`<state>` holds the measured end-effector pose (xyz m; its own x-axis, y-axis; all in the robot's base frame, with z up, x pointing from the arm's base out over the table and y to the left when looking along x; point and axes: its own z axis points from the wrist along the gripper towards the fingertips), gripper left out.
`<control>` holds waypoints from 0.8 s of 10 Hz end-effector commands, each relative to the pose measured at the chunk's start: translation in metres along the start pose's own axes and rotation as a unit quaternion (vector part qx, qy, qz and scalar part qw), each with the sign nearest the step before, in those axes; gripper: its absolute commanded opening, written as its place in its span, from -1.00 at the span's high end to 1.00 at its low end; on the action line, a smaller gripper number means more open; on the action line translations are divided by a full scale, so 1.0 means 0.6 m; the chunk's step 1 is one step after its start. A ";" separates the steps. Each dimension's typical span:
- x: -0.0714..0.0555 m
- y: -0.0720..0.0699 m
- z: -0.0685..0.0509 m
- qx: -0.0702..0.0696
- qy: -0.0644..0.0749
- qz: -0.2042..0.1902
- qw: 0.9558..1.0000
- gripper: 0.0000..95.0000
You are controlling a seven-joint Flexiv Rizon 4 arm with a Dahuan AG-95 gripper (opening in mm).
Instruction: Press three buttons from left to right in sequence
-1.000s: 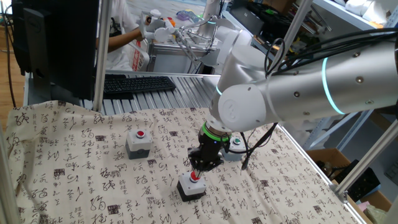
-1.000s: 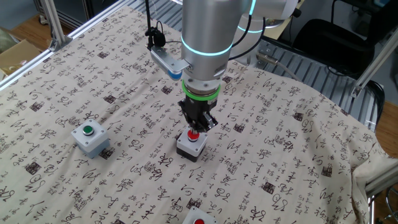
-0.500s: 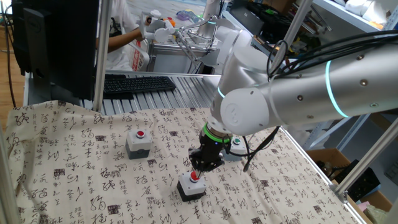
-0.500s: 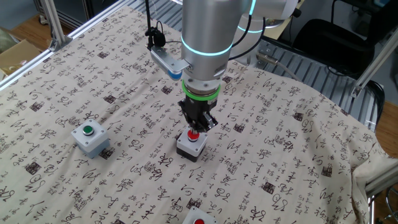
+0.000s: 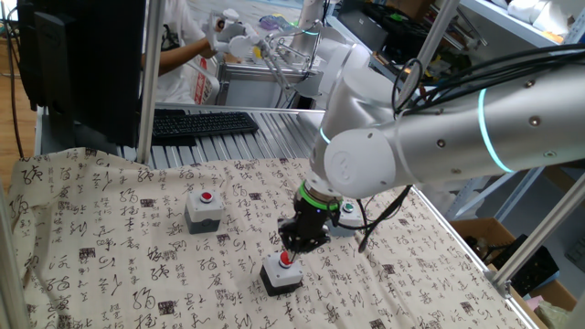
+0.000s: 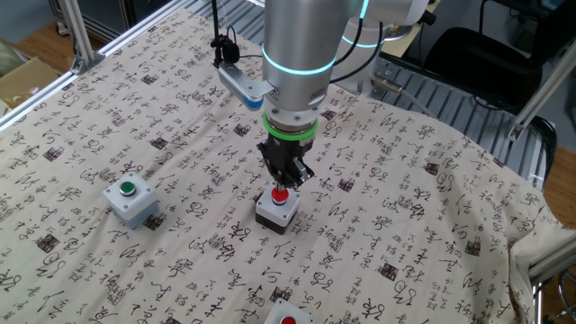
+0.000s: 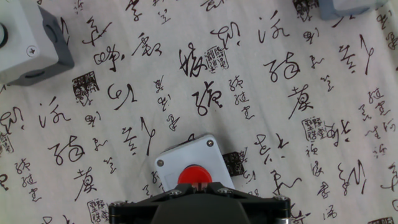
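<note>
The black-and-white square box with a red dome button (image 6: 278, 204) sits upright mid-table, button facing up. Closed fingers (image 6: 283, 186) point straight down onto it. The grey red-button box (image 5: 204, 208) and light-grey green-button box (image 6: 130, 199) flank it, apart, on calligraphy-printed cloth (image 6: 405, 216).

A: Any lettering to read here?

B: Only on the tablecloth (image 6: 432, 180). It carries black brush-written Chinese characters and small square seal stamps all over.

A: Can you make out what they say?

B: No. Nothing on the button boxes (image 6: 277, 209) or the arm (image 6: 301, 54) is readable either.
</note>
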<state>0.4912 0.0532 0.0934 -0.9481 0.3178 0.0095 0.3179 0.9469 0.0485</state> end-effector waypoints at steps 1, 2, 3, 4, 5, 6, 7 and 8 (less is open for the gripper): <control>0.002 0.000 -0.026 0.006 0.002 0.000 1.000 1.00; 0.005 -0.002 -0.037 0.005 0.002 0.000 1.000 1.00; 0.007 -0.004 -0.045 0.004 0.004 0.000 1.000 1.00; 0.007 -0.005 -0.049 0.004 0.006 -0.001 1.000 1.00; 0.007 -0.005 -0.049 0.005 0.006 -0.001 1.000 1.00; 0.007 -0.005 -0.049 0.005 0.007 -0.002 1.000 1.00; 0.007 -0.004 -0.049 0.003 0.005 -0.002 1.000 1.00; 0.007 -0.004 -0.049 0.003 0.005 -0.002 1.000 1.00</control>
<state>0.4885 0.0507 0.1189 -0.9491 0.3143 0.0198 0.3149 0.9481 0.0442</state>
